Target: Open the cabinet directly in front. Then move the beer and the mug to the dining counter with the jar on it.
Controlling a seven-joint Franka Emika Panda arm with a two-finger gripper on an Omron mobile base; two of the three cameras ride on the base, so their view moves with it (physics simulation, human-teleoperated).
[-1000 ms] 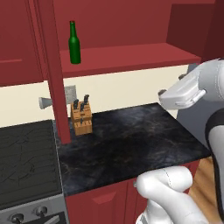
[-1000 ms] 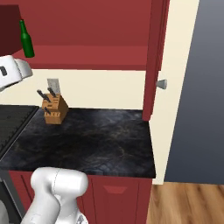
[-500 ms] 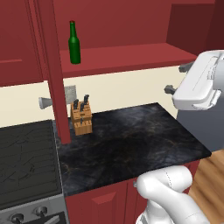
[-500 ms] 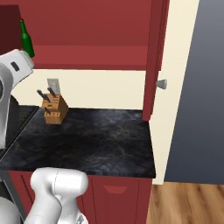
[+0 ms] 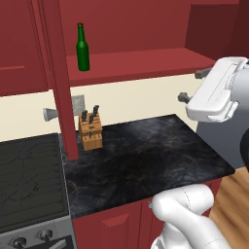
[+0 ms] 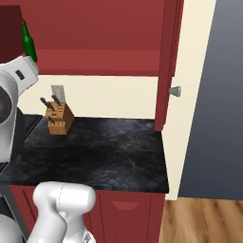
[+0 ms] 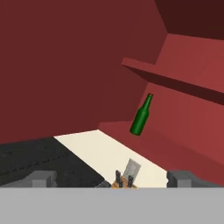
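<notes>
In the open cabinet (image 5: 141, 63), the beer (image 5: 82, 47) stands upright.

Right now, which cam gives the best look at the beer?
Left base view: the beer stands upright and whole on the open cabinet's bottom shelf, unobstructed. In the right base view the beer sits at the frame's left edge, its base behind the arm. In the hand view the beer is whole but appears tilted.
</notes>
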